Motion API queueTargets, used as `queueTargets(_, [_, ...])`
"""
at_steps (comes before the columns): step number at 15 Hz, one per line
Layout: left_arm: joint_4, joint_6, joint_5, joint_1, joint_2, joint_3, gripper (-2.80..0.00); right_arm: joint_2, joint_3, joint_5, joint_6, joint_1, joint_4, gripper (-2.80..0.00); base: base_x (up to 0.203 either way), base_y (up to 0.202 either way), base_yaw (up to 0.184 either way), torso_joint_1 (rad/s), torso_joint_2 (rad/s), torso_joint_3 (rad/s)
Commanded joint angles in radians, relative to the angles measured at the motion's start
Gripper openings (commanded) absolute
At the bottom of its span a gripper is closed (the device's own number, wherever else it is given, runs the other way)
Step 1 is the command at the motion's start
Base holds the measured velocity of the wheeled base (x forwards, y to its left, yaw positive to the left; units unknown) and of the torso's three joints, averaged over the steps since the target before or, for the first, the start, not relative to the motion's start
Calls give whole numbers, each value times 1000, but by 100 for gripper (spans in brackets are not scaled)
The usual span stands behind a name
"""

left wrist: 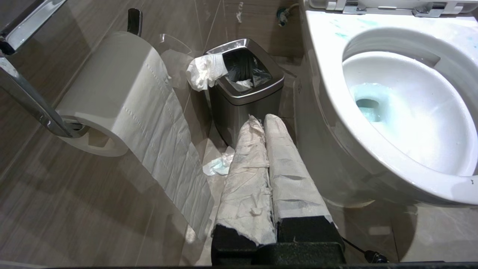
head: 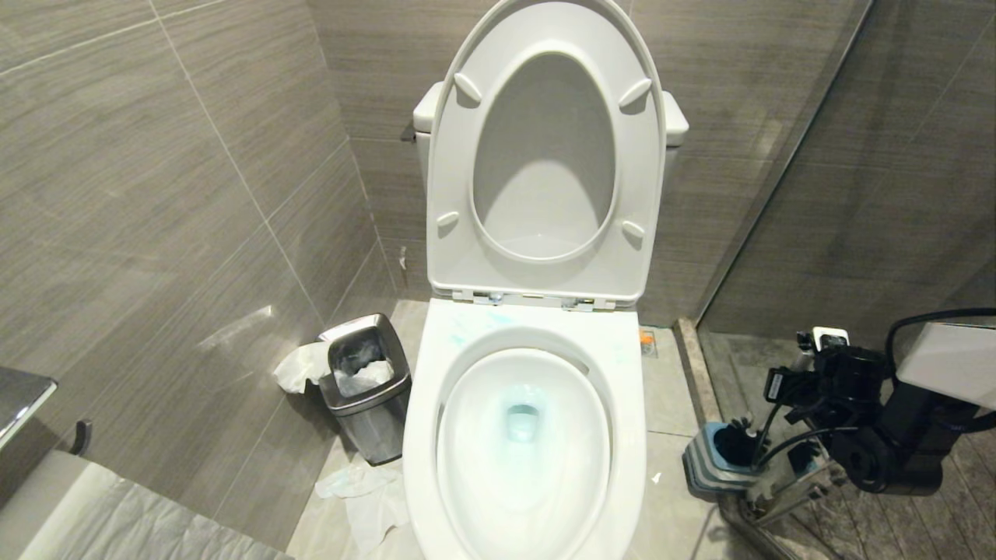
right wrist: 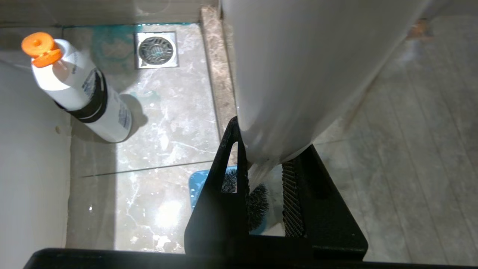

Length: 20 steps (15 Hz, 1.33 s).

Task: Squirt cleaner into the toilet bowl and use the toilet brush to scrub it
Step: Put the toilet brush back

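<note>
The toilet bowl (head: 529, 435) fills the middle of the head view, with seat and lid standing up against the tank. Pale blue cleaner (head: 521, 420) tints the water at the bottom, and thin smears of it lie on the rim near the hinges.

To the robot's left of the bowl stands a small steel waste bin (head: 366, 389) with crumpled paper hanging over its edge, and more paper lies on the floor before it. A roll of toilet paper (left wrist: 112, 101) hangs on a chrome holder nearer to the left arm.

On the right of the bowl, beside a stone threshold, the blue-topped brush holder (head: 712, 459) stands on the floor. A white bottle with an orange cap (right wrist: 74, 89) stands further away, near a square floor drain (right wrist: 156, 49).

The right gripper (right wrist: 263, 175) is directly above the holder. Its black fingers (right wrist: 291, 201) are closed on the whitish handle of the toilet brush (right wrist: 295, 74), which covers much of the wrist view. The dark bristles (right wrist: 257, 205) show just under the fingers, at the holder's top.

The left gripper (left wrist: 264, 123), wrapped in white paper, has its fingers pressed together and holds nothing; it hangs near the bin.
</note>
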<state>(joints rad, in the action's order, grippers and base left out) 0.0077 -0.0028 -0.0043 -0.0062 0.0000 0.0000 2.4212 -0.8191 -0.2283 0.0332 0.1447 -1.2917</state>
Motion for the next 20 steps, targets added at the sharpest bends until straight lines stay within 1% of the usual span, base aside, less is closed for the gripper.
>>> queueTargets(1, [0,0,0,0,2,2,-280,28,-5,-2,1,-14,-7,-280,0,0,0,0,0,0])
queueTargets(10, [0,0,0,0,2,2,-280,110,-53,-5,1,-22,-10,-280,0,0,0,0,0,0])
queueTargets(16, [0,0,0,0,2,2,-280,116,-58,-5,4,-19,-9,-280,0,0,0,0,0,0])
queueTargets(17, [0,0,0,0,2,2,-280,116,-59,-5,2,-19,-9,0,0,0,0,0,0,0])
queueTargets(20, [0,0,0,0,2,2,-280,116,-59,-6,0,-20,-9,0,0,0,0,0,0,0])
